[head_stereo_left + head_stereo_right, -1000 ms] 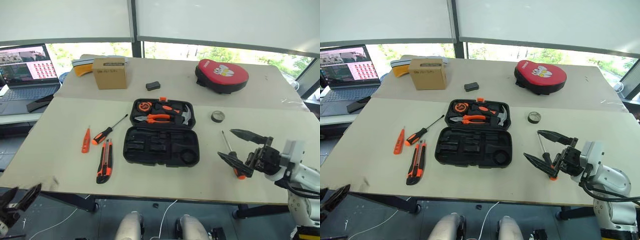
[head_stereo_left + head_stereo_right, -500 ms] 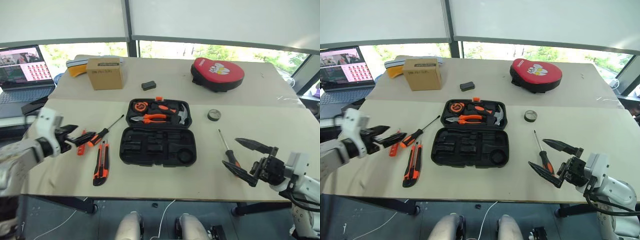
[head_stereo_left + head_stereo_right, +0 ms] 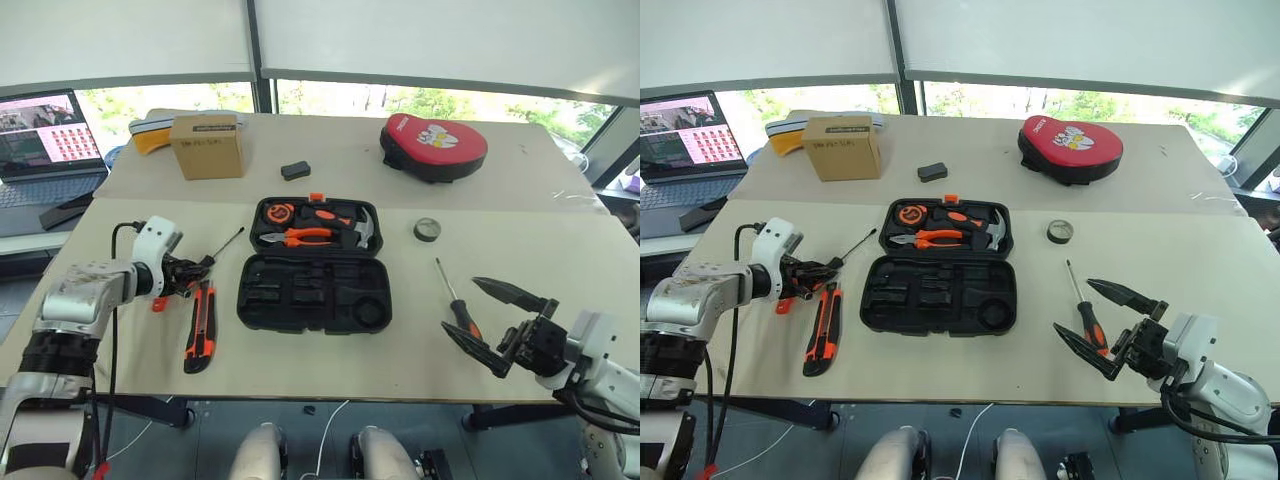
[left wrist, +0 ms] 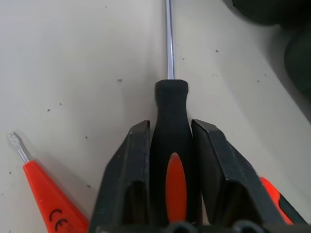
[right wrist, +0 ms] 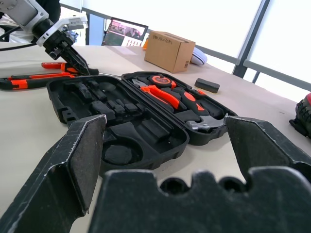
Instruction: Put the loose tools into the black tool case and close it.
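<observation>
The black tool case lies open mid-table, its near half holding bare slots. My left gripper is shut on the black-and-orange handle of a long screwdriver left of the case, the shaft pointing toward it. Beside it lie the small orange tester screwdriver and the orange-and-black utility knife. A second long screwdriver lies right of the case, with the dark tape roll beyond it. My right gripper stands open by that screwdriver, nothing between its fingers.
Pliers, a hammer and a tape measure sit in the case's far half. At the back are a cardboard box, a small black block and a red padded pouch. A laptop stands off the table's left.
My left arm came up from below the table's front-left edge to the screwdriver, and its gripper shut on the handle. The right gripper stayed open and hardly moved.
</observation>
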